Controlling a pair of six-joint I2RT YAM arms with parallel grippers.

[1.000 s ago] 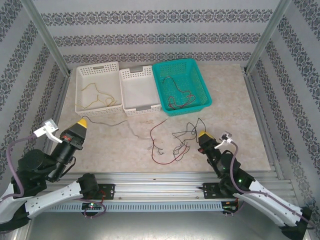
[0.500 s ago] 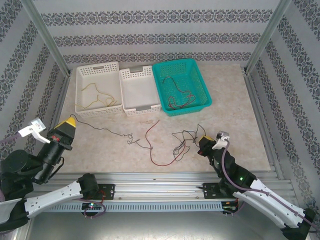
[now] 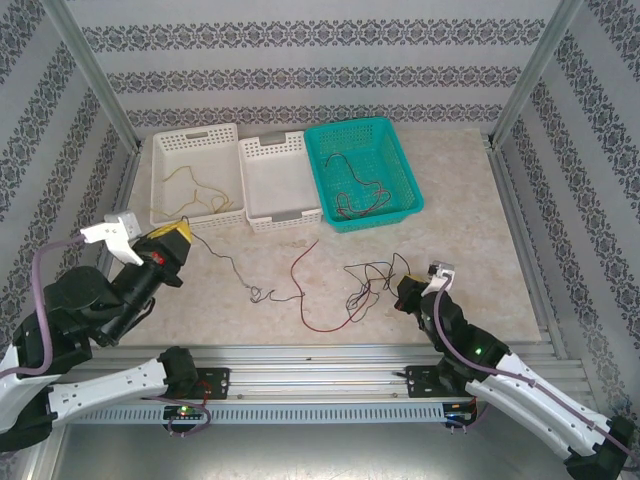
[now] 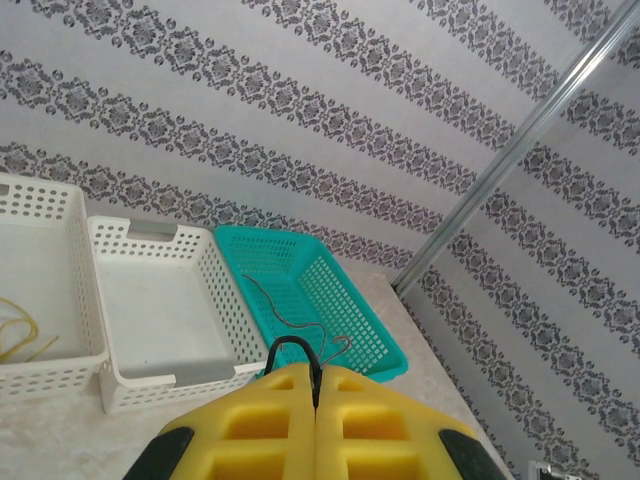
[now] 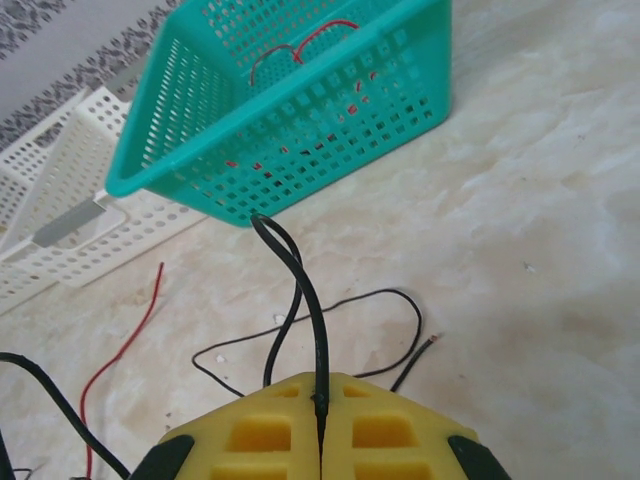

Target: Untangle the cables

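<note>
My left gripper is raised at the left, shut on a thin dark cable that trails right to a small curl on the table. In the left wrist view a black loop sticks out between the yellow fingers. My right gripper sits low at the tangle's right side, shut on a black cable that arches out of its jaws. A red cable and black strands lie loosely crossed at the table's middle.
At the back stand a white basket holding a yellow wire, a second white basket, and a teal basket holding red and dark wires. Metal frame posts rise at both back corners.
My left gripper swung out to the left, then back right and higher, dragging the dark cable's curl leftward away from the tangle. The right gripper dropped slightly toward the near edge with its black cable.
</note>
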